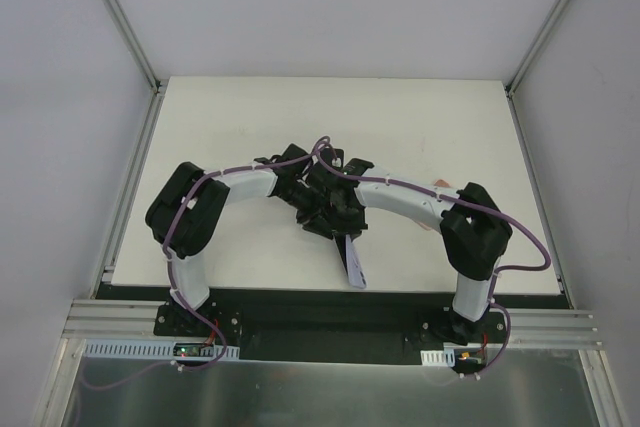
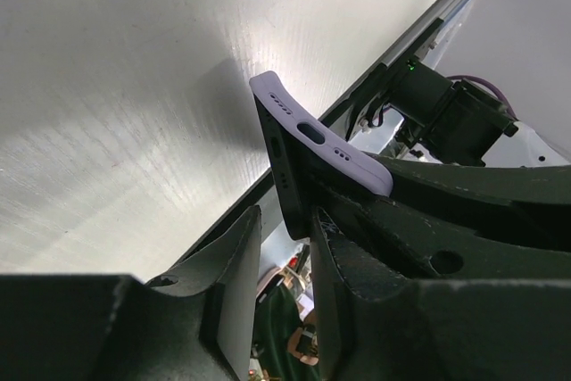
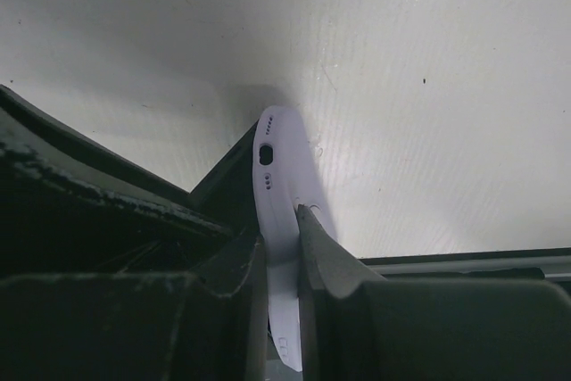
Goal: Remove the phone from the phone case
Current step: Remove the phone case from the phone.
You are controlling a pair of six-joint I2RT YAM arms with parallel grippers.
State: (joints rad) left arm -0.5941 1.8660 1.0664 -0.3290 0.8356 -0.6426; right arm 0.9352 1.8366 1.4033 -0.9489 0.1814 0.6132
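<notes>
Lilac phone case (image 3: 277,176) w/ dark phone (image 2: 287,162) in it sits above table (image 1: 250,117), R gripper (image 3: 279,225) pinching case edge, L gripper (image 2: 285,216) slightly spread round phone, so I'd say mid-separation: next needs L clamping phone, pulling apart.

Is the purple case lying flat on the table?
No, the case is held up on edge, pinched in the right gripper.

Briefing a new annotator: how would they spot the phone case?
On the white table, look where both arms meet. The phone case sticks out toward the near edge, the only pale lilac thing beside the dark phone and black arms.
</notes>
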